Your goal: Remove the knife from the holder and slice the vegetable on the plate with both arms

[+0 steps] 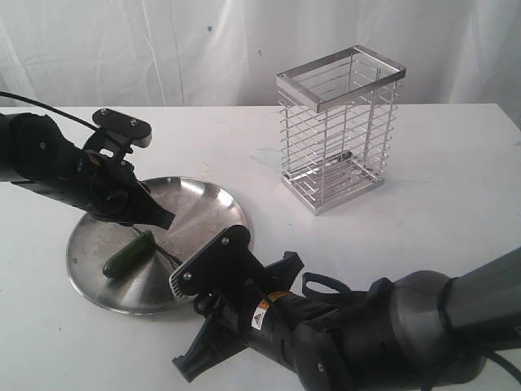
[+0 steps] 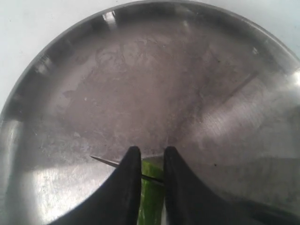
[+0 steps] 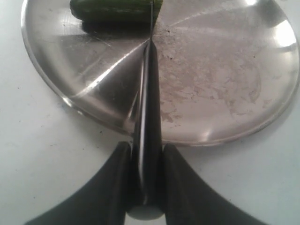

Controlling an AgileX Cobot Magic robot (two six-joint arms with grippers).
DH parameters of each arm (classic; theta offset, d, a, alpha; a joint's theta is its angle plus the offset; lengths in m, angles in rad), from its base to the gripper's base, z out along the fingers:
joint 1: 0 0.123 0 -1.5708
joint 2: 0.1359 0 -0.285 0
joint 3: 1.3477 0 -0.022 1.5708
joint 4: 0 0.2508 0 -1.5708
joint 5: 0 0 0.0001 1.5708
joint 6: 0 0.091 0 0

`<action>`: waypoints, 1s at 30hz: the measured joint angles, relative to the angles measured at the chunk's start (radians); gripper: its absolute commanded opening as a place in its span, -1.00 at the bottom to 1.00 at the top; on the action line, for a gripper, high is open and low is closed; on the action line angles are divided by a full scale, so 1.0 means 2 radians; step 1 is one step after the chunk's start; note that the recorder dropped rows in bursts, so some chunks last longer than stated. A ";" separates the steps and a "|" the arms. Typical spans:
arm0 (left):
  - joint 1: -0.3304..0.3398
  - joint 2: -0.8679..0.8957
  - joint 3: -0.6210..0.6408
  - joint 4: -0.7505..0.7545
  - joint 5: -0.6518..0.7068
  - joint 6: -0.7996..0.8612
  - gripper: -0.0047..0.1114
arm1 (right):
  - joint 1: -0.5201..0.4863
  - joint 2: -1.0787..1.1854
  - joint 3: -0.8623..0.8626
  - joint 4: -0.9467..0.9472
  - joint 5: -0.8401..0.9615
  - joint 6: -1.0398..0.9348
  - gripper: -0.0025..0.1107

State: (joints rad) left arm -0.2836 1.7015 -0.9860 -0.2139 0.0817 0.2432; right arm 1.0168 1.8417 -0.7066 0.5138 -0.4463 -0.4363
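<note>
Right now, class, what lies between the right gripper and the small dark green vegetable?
The slim black-handled knife, clamped in the right gripper, crosses the round steel plate to the vegetable; the right wrist view shows it.

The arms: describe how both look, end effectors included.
Both arms are black. The left arm is slimmer, with a thin black cable and a grey screwed wrist plate. The right arm is bulkier, with a grey plate, a warning-triangle sticker and looped cable. The left end effector and right end effector have black, curved, tapering fingers.
</note>
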 measured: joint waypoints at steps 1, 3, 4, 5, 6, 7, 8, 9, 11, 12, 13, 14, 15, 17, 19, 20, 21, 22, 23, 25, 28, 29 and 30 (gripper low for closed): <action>0.000 0.003 0.000 0.000 -0.002 0.000 -0.51 | 0.000 0.000 0.000 0.000 0.000 0.000 -0.96; 0.000 0.006 0.000 0.000 -0.005 0.000 -0.51 | 0.000 0.000 0.000 0.000 0.000 0.000 -0.96; 0.000 0.008 0.000 0.000 -0.005 0.000 -0.51 | 0.000 0.000 0.000 0.000 0.001 0.000 -0.96; 0.000 0.008 0.000 0.000 -0.005 0.000 -0.51 | 0.000 0.000 0.000 0.000 0.001 0.000 -0.96; 0.000 0.008 0.000 0.000 -0.005 0.000 -0.51 | 0.000 0.000 0.000 0.000 0.001 0.000 -0.96; 0.000 0.008 0.000 0.000 -0.005 0.000 -0.51 | 0.000 0.000 0.000 0.000 0.001 0.000 -0.96; 0.000 0.008 0.000 0.000 -0.003 0.000 -0.51 | 0.000 0.000 0.000 0.000 0.001 0.000 -0.96; 0.000 0.008 0.000 0.000 0.002 0.000 -0.51 | 0.000 0.000 0.000 0.000 0.001 0.000 -0.96; 0.000 0.008 0.000 0.000 0.016 0.000 -0.51 | 0.000 0.000 0.000 0.000 0.001 0.000 -0.96; 0.000 0.008 0.000 0.000 0.027 0.000 -0.51 | 0.000 0.000 0.000 0.000 0.001 0.000 -0.96; 0.000 0.006 0.000 0.000 0.033 0.000 -0.51 | 0.000 0.000 0.000 0.000 0.001 0.000 -0.96; 0.000 0.004 0.000 0.000 0.040 0.001 -0.51 | 0.000 0.000 0.000 0.000 0.001 0.000 -0.96; 0.000 -0.001 0.000 0.000 0.047 0.001 -0.51 | 0.000 0.000 0.000 0.000 0.001 0.000 -0.96; 0.000 -0.011 0.000 0.000 0.057 0.002 -0.51 | 0.000 0.000 0.000 0.000 0.001 0.000 -0.96; 0.000 -0.021 0.000 0.000 0.070 0.004 -0.50 | 0.000 0.000 0.000 0.000 0.001 0.000 -0.96; 0.000 -0.024 0.000 0.000 0.078 0.005 -0.50 | 0.000 0.000 0.000 0.000 0.001 0.000 -0.96; 0.000 -0.027 0.000 0.000 0.086 0.006 -0.50 | 0.000 0.000 0.000 0.000 0.001 0.000 -0.96; 0.000 -0.028 0.000 0.000 0.092 0.007 -0.50 | 0.000 0.000 0.000 0.000 0.001 0.000 -0.96; 0.000 -0.028 0.000 0.000 0.098 0.009 -0.50 | 0.000 0.000 0.000 0.000 0.001 0.000 -0.96; 0.000 -0.028 0.000 0.000 0.107 0.009 -0.50 | 0.000 0.000 0.000 0.000 0.001 0.000 -0.96; 0.000 -0.021 0.000 -0.002 0.114 0.010 -0.50 | 0.000 0.000 0.000 0.000 0.001 0.000 -0.96; 0.000 -0.019 0.000 -0.002 0.114 0.010 -0.50 | 0.000 0.000 0.000 0.000 0.001 0.000 -0.96; 0.000 -0.018 0.000 -0.002 0.114 0.010 -0.47 | 0.000 0.000 0.000 0.000 0.001 0.000 -0.96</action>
State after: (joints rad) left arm -0.2836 1.6650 -0.9860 -0.2183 0.3096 0.2641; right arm 1.0168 1.8417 -0.7066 0.5138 -0.4444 -0.4363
